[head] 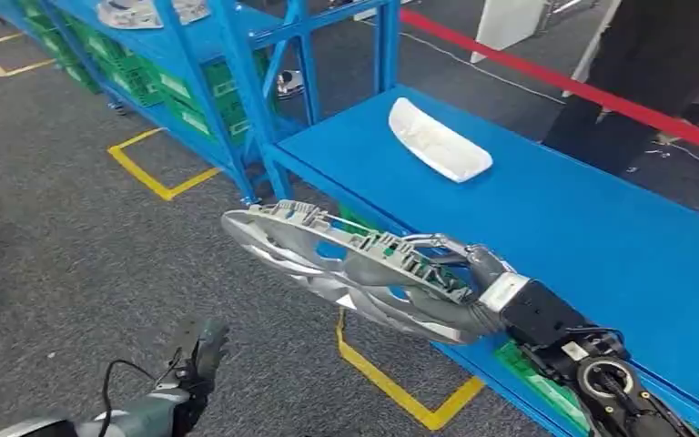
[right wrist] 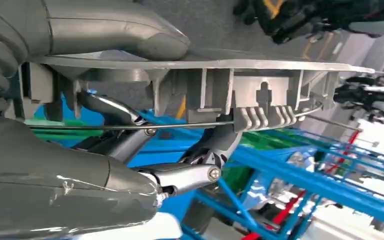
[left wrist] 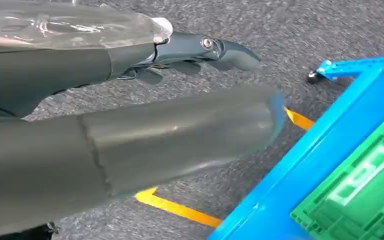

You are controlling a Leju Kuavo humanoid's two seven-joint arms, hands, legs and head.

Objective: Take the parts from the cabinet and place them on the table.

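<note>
Blue bench (head: 601,246): white part (head: 439,139) lying on top. Right hand (head: 482,282) grips silver wheel cover (head: 346,269) over bench's near edge. Left hand (head: 196,350) empty, fingers apart, above grey carpet (head: 73,246) with yellow floor tape (head: 155,177).

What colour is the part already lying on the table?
White. The part lies on the blue table, clearest in the head view.

Blue table (head: 555,218) with one white curved part (head: 439,139) on top.
</note>
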